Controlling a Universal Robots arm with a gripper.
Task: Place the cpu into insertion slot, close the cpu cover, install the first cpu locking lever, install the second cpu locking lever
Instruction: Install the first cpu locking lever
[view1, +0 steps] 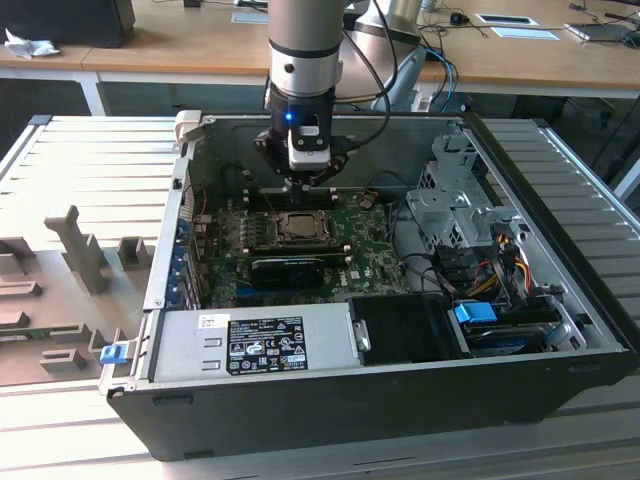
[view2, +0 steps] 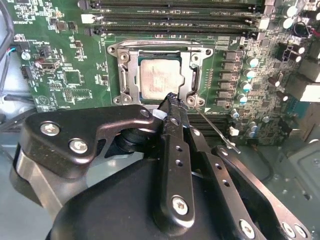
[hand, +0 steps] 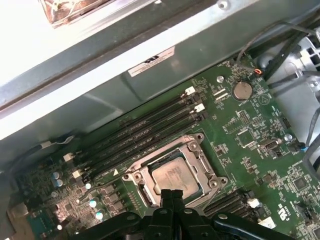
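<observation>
The cpu (view2: 159, 77) lies flat in the insertion slot (hand: 131, 176) on the green motherboard, its silvery face up. The cpu cover (view2: 128, 75) lies down around it as a metal frame; the chip (hand: 175, 177) shows through its window. My gripper (view2: 172, 100) is shut, its black fingertips (hand: 171, 194) pressed together and hovering at the socket's edge with nothing seen between them. A thin metal locking lever (view2: 216, 131) sticks out slantwise from the socket corner beside the fingertips. In the exterior view the gripper (view1: 303, 186) hangs over the socket (view1: 300, 227) inside the open computer case.
Black memory slots (hand: 145, 130) run beside the socket. A long black card (view1: 290, 268) lies on its other side, and a grey power supply (view1: 250, 345) beyond that. Bundled cables (view1: 480, 270) and a drive cage fill the exterior view's right. The case wall (hand: 150, 75) rises close behind the board.
</observation>
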